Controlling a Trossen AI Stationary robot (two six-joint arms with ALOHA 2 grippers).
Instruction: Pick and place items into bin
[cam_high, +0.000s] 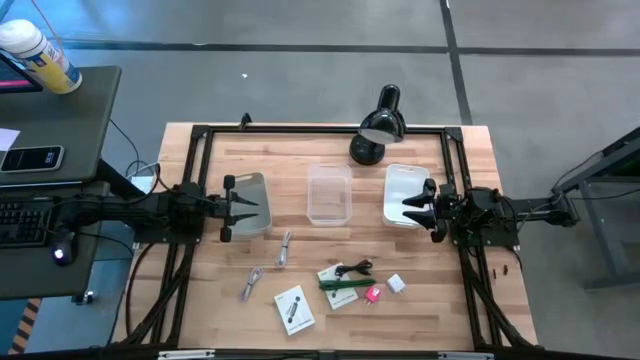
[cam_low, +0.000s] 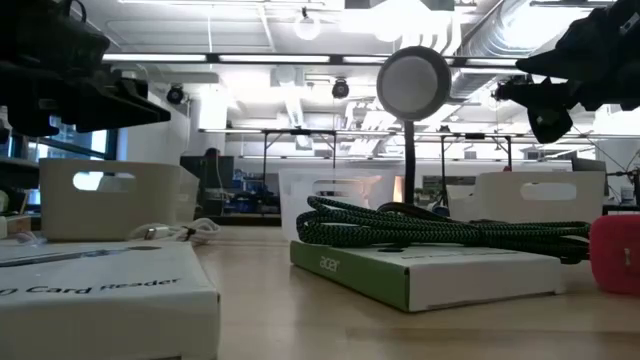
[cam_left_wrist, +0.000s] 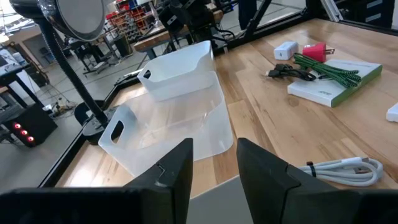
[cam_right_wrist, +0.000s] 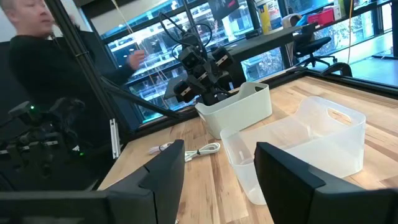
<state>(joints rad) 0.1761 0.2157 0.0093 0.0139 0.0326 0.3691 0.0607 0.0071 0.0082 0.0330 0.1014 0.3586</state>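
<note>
The items lie on the near half of the wooden table: two coiled white cables, a white card box, a white-and-green box with a green-black braided cable and a small black cable on it, a pink piece and a white block. A clear bin stands mid-table between two white bins. My left gripper hovers open and empty over the left white bin. My right gripper hovers open and empty over the right white bin.
A black desk lamp stands at the far edge behind the bins. A black frame runs around the table. A person shows beyond the table's left side in the right wrist view. Bare wood lies between bins and items.
</note>
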